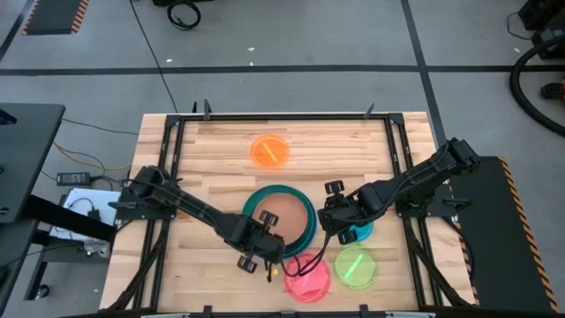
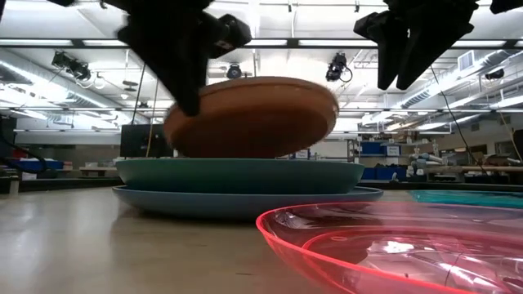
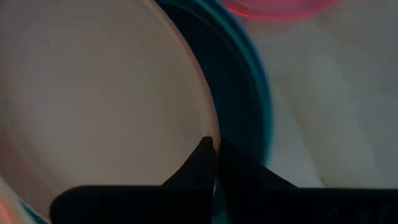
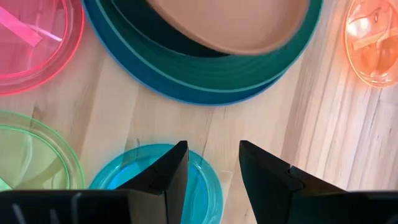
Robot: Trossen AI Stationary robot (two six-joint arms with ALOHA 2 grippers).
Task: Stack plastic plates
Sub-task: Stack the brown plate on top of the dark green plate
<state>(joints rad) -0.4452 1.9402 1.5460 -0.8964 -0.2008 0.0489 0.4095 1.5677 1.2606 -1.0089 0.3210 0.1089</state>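
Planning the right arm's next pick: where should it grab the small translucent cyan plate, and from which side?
Take the small translucent cyan plate by its thin raised rim, from above. It lies flat on the wooden table, and the open right pincer hovers over that edge.

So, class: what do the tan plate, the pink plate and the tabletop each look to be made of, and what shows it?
Tan plate, shut in the left pincer: probably opaque plastic with a matte finish; its surface is even and shows no glare.
Pink plate: likely clear tinted plastic, glossy; the table shows through it and it catches bright highlights.
Tabletop: wood, judging by the visible grain and joined planks.
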